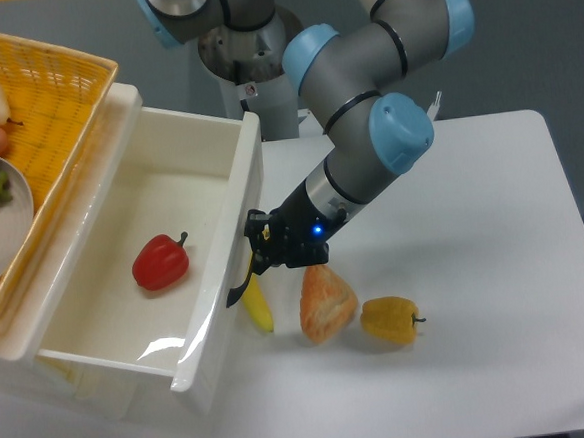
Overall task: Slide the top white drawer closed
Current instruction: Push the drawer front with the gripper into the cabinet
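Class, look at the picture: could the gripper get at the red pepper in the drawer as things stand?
Probably yes: the top drawer is open above, so the pepper lies uncovered, though the gripper sits outside the front wall.

No readable text, brand, number or sign appeared anywhere in the view. A small sticker [250,89] with a red mark sat on the grey base column of the arm, but it was too small to make out. A blue light [315,230] glowed on the wrist near the jaws, with no characters on it.
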